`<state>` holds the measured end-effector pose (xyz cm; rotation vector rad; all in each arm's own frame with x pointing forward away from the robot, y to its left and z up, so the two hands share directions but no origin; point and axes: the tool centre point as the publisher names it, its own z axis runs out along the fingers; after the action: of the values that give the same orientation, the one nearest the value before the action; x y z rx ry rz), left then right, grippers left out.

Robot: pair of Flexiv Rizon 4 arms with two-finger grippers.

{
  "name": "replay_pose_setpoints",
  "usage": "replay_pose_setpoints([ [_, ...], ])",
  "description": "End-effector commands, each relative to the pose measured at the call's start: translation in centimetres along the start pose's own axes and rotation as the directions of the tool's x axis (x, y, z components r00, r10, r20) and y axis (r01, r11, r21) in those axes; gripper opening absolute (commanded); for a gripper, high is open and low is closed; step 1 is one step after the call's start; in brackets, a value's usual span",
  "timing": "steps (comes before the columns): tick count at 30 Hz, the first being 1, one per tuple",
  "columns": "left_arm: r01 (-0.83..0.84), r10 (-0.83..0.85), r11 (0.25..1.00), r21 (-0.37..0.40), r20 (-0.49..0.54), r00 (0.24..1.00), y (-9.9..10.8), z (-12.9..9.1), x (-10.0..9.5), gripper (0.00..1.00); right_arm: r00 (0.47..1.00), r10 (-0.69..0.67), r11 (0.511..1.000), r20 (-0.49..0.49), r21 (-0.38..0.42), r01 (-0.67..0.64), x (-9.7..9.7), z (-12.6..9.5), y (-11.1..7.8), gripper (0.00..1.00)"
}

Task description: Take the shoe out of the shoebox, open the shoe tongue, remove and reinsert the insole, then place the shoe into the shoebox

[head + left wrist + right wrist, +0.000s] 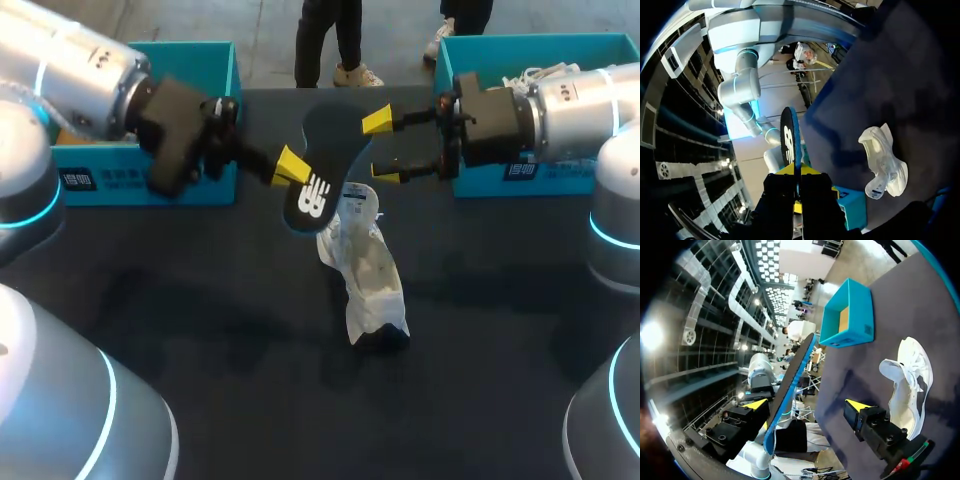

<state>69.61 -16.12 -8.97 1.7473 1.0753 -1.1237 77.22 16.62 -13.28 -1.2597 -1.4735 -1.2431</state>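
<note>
Firstly, left arm: stretched in from the left side over the dark table [200,330], wrist about level and pointed toward the middle.
Left gripper [292,166]: clamped on the insole [322,170], yellow tips pinching it from both faces near the end that bore the logo. From its own wrist, the insole stood edge-on between the fingers.
Right arm: extended in from the right side, about level with the other arm and facing it across the table's middle.
Right gripper [385,147]: fingers spread wide, with the insole's far end standing between them. Whether either tip touched it could not be told.
Insole: held in the air above the table at a tilt, dark on its face with a white logo, a blue rim along its edge.
Shoe [365,278]: white, lying on the table just beneath the raised insole, outside both boxes, its opening showing.
Left shoebox [222,185]: teal, at the table's far left, partly behind the left arm.
Right shoebox [560,42]: teal, at the table's far right behind the right gripper, something white inside.
</note>
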Motion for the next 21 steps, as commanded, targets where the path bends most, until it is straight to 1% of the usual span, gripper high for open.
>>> replay_pose_setpoints([
  [1, -0.019, 0.02, 0.997, -0.073, 0.005, 1.0, -0.6, 0.4, 1.1, 0.0, 1.0, 0.0, 1.0, 0.001, -0.002, 0.0, 0.0, 0.1, -0.1, 1.0],
  [2, -0.029, 0.029, 0.995, -0.098, -0.003, 1.0, -0.4, 0.5, 1.3, 0.0, 1.0, 0.0, 1.0, 0.001, -0.002, 0.0, 0.0, 0.1, -0.1, 1.0],
  [7, -0.056, 0.051, 0.984, -0.171, -0.031, 0.998, 0.2, 0.7, 2.4, 0.0, 1.0, 0.0, 1.0, 0.001, -0.002, 0.0, 0.0, 0.1, -0.1, 1.0],
  [9, -0.065, 0.059, 0.98, -0.19, -0.035, 0.998, 0.4, 0.9, 2.7, 0.0, 1.0, 0.0, 1.0, 0.001, -0.002, 0.0, 0.0, 0.1, -0.1, 1.0],
  [15, -0.088, 0.081, 0.969, -0.229, -0.039, 0.996, 0.9, 1.3, 3.3, 0.0, 1.0, 0.005, 1.0, -0.005, -0.001, -0.005, 0.0, 0.4, -0.1, 1.0],
  [21, -0.123, 0.112, 0.963, -0.239, -0.057, 0.992, 1.3, 1.7, 3.6, 0.0, 0.999, 0.017, 1.0, -0.039, 0.011, -0.017, 0.0, 1.1, 0.1, 1.0],
])
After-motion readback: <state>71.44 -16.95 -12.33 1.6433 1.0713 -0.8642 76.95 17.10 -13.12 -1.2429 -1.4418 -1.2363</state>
